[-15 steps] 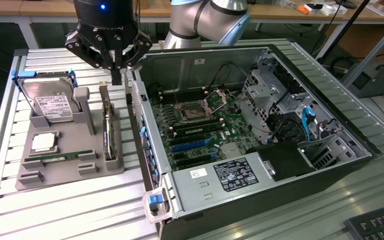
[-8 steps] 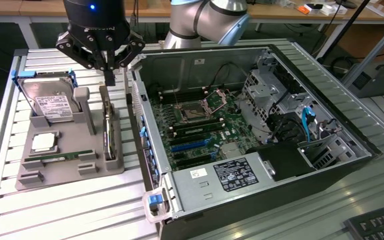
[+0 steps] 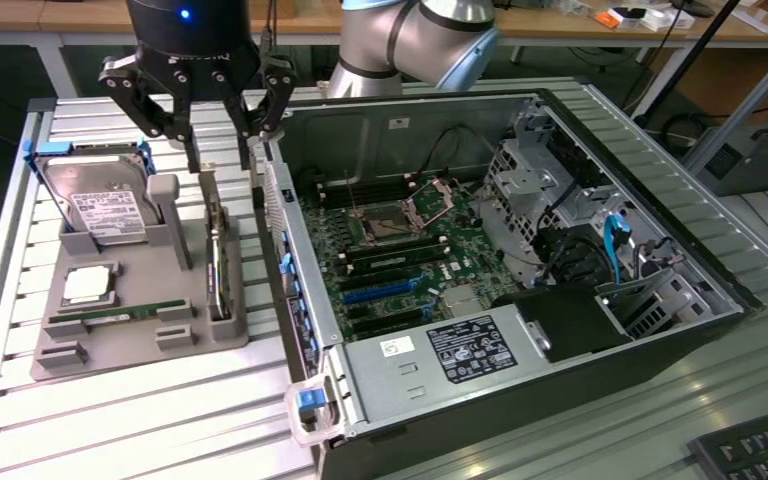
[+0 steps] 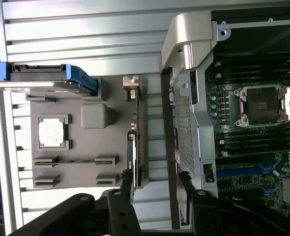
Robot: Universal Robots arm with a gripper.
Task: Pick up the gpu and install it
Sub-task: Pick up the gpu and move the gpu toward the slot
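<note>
While one end effector [image 3: 221, 150] gapes, one gpu [image 3: 220, 262], one holder [image 3: 117, 345]

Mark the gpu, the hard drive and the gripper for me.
gpu [image 3: 219, 260]: exterior view, upper edge of the upright card.
hard drive [image 3: 101, 208]: exterior view, its white label.
gripper [image 3: 225, 155]: exterior view, midway between its open fingertips.

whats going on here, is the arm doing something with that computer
A robot arm is working on moving a gpu into an open computer case. At this moment its gripper hangs open above the far end of the grey parts holder, next to the case. The gpu stands on edge in the holder, not gripped and not yet installed.
</note>
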